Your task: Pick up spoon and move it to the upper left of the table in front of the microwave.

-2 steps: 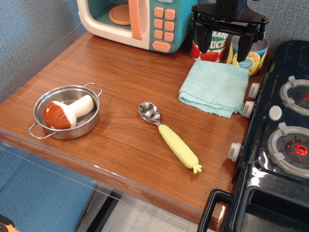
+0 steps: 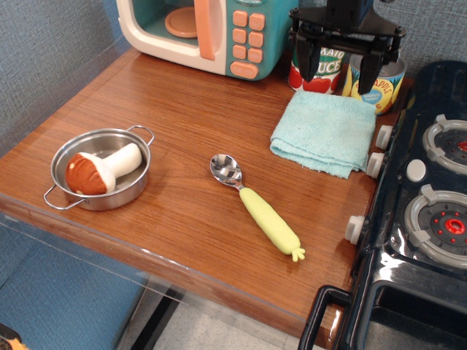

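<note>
Single view, from above and in front of the table (image 2: pixel 182 102).

Near the middle of the wood top: spoon (image 2: pixel 255 207), lying flat and free, metal bowl pointing far-left, yellow-green handle running near-right and ending in small nubs. Touching nothing but the table. Well apart from the gripper.

At the far edge, left of centre: microwave (image 2: pixel 211 29), cream body, teal panel with peach buttons, peach handle, orange plate inside. Bare wood in front of it.

Far right, up above the table: gripper (image 2: pixel 343 67), black, fingers (image 2: pixel 310 64) spread apart and pointing down, holding nothing. Hanging in front of two cans, just beyond the far edge of the cloth.

Behind the gripper: tomato can (image 2: pixel 325 73) on the left, second can (image 2: pixel 383 84) with yellow and blue label on the right, both upright, partly hidden by the fingers.

Just near of the cans: light blue cloth (image 2: pixel 325 131), folded, flat on the table, right of the spoon's bowl and apart from it.

Near-left: steel pan (image 2: pixel 62 157) with two loop handles, holding a toy mushroom (image 2: pixel 98 169) on its side, brown cap to the left, white stem to the right.

Along the right edge: black stove (image 2: pixel 419 226), white knobs facing the table, two burners visible.
</note>
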Action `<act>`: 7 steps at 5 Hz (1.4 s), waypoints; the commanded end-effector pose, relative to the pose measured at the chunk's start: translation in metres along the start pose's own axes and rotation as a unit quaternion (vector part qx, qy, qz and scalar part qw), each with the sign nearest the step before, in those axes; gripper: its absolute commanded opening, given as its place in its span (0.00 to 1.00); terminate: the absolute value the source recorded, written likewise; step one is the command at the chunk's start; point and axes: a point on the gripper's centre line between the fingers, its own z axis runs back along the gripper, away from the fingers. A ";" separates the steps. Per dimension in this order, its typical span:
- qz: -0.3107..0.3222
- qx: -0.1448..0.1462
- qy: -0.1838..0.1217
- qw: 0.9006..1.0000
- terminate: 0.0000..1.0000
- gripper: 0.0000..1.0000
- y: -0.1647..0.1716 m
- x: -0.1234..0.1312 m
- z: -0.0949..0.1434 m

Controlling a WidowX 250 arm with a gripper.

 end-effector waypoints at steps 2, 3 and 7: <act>0.012 0.029 -0.017 0.999 0.00 1.00 -0.004 -0.059 0.031; 0.109 0.076 -0.019 0.991 0.00 1.00 -0.001 -0.097 0.016; 0.302 0.032 0.018 0.953 0.00 1.00 0.001 -0.116 -0.044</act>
